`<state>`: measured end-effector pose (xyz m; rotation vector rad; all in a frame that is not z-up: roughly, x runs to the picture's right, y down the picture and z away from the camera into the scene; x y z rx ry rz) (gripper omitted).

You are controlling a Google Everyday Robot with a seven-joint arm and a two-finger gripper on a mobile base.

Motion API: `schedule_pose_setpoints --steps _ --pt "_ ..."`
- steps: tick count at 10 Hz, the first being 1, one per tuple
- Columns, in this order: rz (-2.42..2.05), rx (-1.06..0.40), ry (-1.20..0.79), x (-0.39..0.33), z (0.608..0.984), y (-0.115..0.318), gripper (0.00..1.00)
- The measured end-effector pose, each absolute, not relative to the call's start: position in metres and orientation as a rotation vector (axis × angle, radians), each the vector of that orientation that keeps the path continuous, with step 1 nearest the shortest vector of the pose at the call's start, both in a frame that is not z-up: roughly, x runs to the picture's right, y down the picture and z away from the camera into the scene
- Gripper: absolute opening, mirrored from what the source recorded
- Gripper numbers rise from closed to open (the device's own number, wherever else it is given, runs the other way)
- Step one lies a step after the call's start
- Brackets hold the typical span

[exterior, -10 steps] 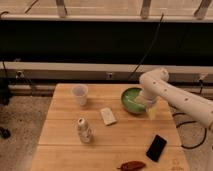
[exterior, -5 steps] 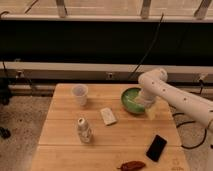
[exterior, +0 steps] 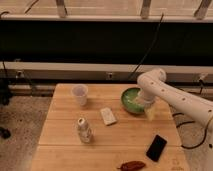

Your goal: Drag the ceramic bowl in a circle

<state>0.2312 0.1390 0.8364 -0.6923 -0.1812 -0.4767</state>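
A wooden bench (exterior: 60, 150) fills the lower part of the scene, with a dark wall and a pale rail running behind it. Toward the far left of the bench stands a small white cup (exterior: 80, 94), upright and on its own. Nearer and a little to the right, a small pale bottle (exterior: 84, 130) stands upright, well apart from the cup. Right of the bottle and slightly farther back, a flat white block (exterior: 107, 116) lies on the wood, between the bottle and the bowl. The ceramic bowl (exterior: 131, 100) sits right of centre on the far half of the bench; it is green, with a paler glossy inside. At the near edge lies a reddish-brown object (exterior: 132, 165), too small to make out. Just right of it and a bit farther back, a black phone (exterior: 156, 147) lies flat at a slant. The white arm (exterior: 185, 102) reaches in from the right and bends down over the bowl. The end effector (exterior: 144, 100) sits at the bowl's right rim, and it is wide open, not holding the rim
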Motion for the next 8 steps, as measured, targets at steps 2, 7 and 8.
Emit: schedule_pose_setpoints --steps 2,7,8 --pt "-0.456 -0.675 -0.212 0.231 0.84 0.143 0.8" --pt "-0.439 -0.659 -0.234 0.23 0.858 0.163 0.76" --pt "-0.442 -0.664 -0.233 0.23 0.861 0.166 0.69"
